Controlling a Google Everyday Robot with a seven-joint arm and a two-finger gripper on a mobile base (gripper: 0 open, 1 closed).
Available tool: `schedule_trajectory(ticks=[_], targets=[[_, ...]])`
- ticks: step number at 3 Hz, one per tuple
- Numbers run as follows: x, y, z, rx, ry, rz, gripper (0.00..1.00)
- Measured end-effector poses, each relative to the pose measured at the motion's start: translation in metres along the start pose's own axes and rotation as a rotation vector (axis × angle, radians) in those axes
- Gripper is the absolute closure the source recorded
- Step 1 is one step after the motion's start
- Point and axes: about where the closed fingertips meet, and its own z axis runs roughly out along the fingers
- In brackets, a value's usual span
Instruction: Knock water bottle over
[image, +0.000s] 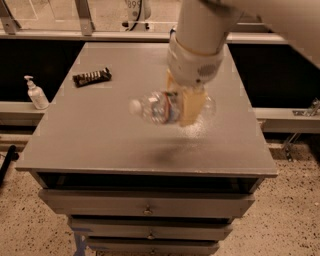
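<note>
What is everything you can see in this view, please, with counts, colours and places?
Clear ribbed plastic water bottle: one, clear with white cap, lying sideways in the gripper above the table's middle.
Dark wrapped snack bar: one, black, table's far left part.
White pump dispenser bottle: one, white, ledge left of the table.
Grey drawer table: one, grey, centre.
Gripper: one, tan jaws shut on the water bottle, over the table's middle, under the white arm.

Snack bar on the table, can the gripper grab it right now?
Probably not yet: the gripper is full, shut on the water bottle above the table. The snack bar itself lies unobstructed.
</note>
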Motion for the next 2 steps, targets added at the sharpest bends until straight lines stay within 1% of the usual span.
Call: schedule_trajectory(ticks=[1, 2], targets=[[0.041, 0.03, 0.032, -0.024, 0.213, -0.046, 1.0], [0.081, 0.052, 0.072, -0.069, 0.405, -0.041, 1.0]])
